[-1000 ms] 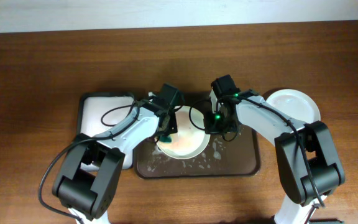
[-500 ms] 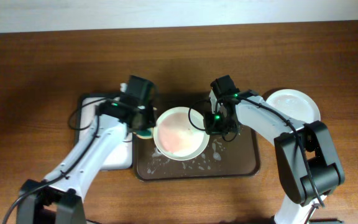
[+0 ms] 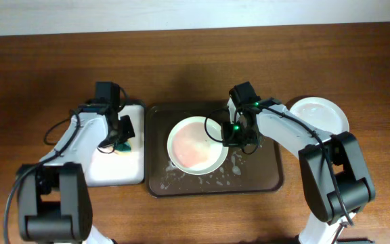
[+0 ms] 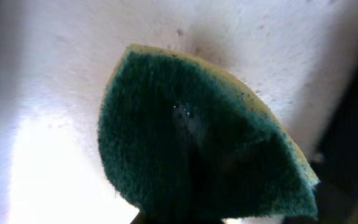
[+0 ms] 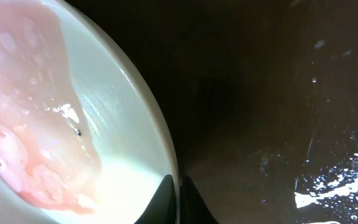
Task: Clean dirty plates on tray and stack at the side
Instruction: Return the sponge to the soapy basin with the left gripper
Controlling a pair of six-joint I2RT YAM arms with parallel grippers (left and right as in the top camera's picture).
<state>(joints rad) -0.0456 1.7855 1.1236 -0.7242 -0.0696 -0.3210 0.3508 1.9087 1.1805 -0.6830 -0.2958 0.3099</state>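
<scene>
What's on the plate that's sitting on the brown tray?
A pink, watery sauce smear covers much of the plate. The right end effector grips its rim. The tray beneath the plate is splattered.

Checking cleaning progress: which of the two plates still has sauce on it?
The plate on the brown tray, its rim in the right gripper: a pink smear covers its middle. The other plate, on the table at right, looks clean white.

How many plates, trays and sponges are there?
Plates: 2 (smeared plate, white plate)
Trays: 2 (brown tray, white tray)
Sponges: 1 (sponge)
Total: 5
</scene>
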